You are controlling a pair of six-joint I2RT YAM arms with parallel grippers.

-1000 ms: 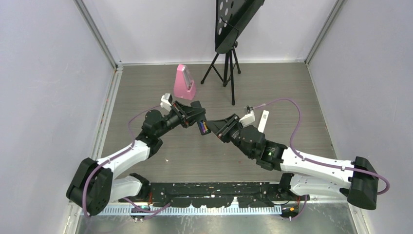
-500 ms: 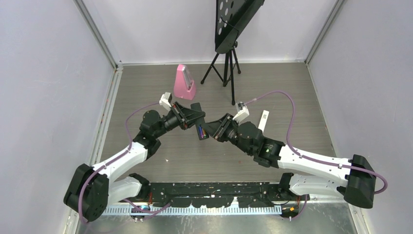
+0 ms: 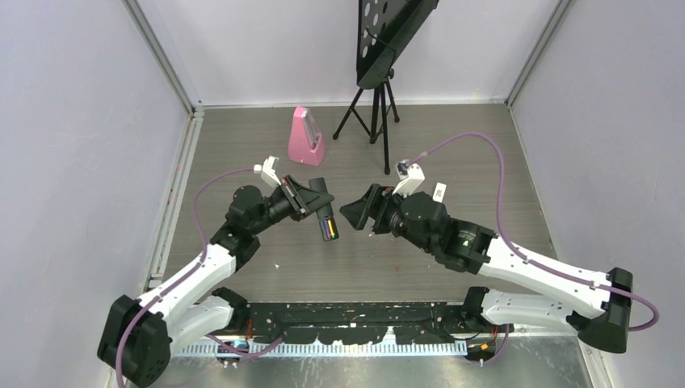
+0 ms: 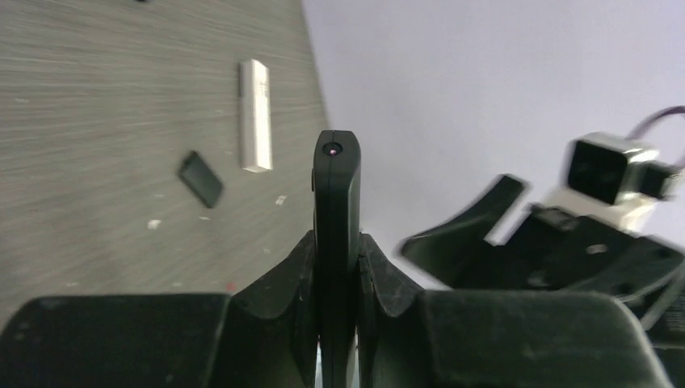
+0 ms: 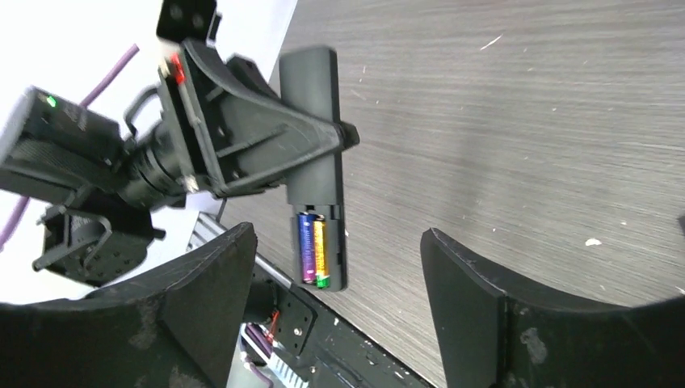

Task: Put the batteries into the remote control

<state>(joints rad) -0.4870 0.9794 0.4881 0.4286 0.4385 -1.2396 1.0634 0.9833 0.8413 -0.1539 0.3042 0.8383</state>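
Clamped edge-on in the left pincer [image 4: 336, 242]: slim black remote control [image 4: 336, 194], open bay sticking out to one side of the grip. Seated side by side in that bay, two batteries [image 5: 313, 246], one purple, one gold

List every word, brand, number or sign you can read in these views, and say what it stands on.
No text can be read in any view.
batteries in the remote control: purple and yellow wrappers, any print too small to read.
white remote: a few dark marks, too small and blurred to read.
pink metronome: no lettering shows.
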